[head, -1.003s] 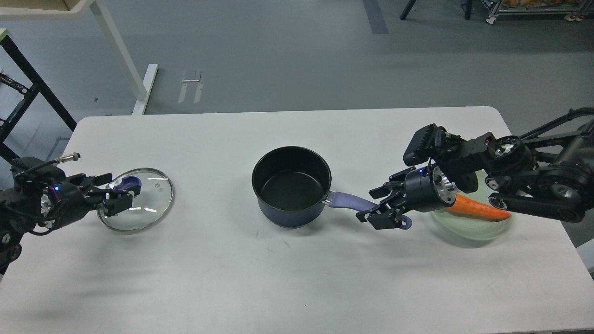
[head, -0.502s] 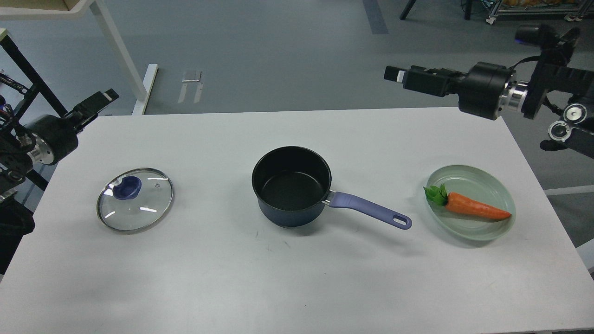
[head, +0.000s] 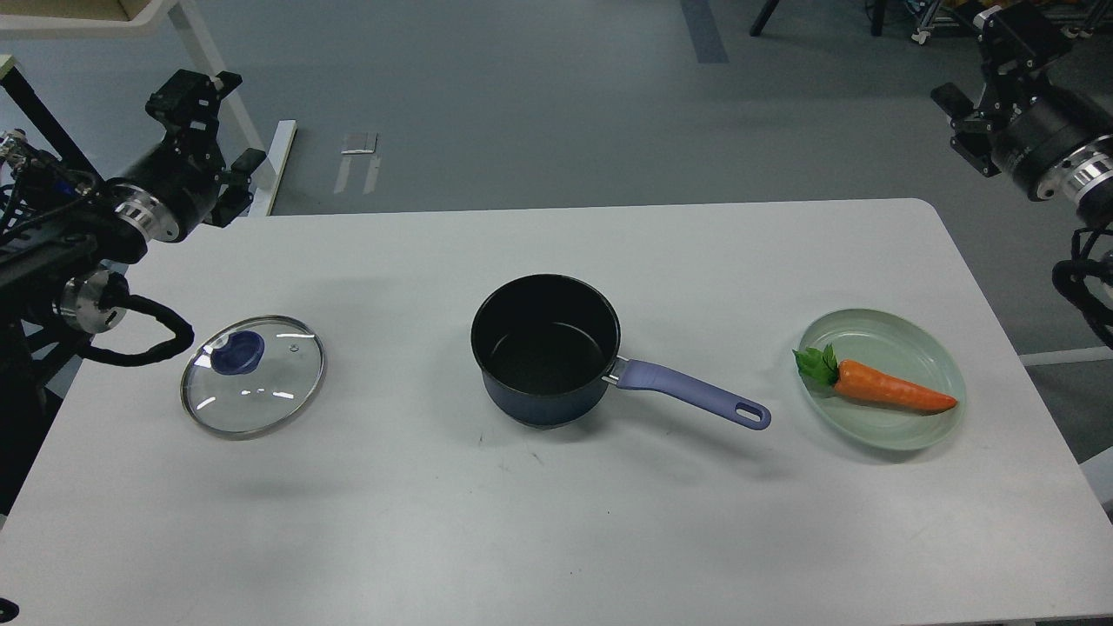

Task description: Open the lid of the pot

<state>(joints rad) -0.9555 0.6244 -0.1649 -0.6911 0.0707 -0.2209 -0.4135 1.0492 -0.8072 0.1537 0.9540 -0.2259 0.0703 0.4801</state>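
Observation:
The dark blue pot [head: 546, 348] stands uncovered at the middle of the white table, its purple handle [head: 687, 391] pointing right. The glass lid [head: 252, 374] with a blue knob [head: 239, 352] lies flat on the table at the left, apart from the pot. My left gripper [head: 193, 87] is raised beyond the table's far left corner, well above the lid, holding nothing. My right gripper [head: 987, 61] is raised past the far right corner, also empty. Both are seen dark and roughly level, with their fingers open and apart.
A pale green plate [head: 904, 335] with an orange carrot [head: 887, 393] sits at the right of the table. A white table leg [head: 222, 96] and a black frame [head: 52, 148] stand on the floor at the far left.
The left gripper has let go of the lid knob and risen to the far left. The right gripper has left the pot handle and swung up to the far right.

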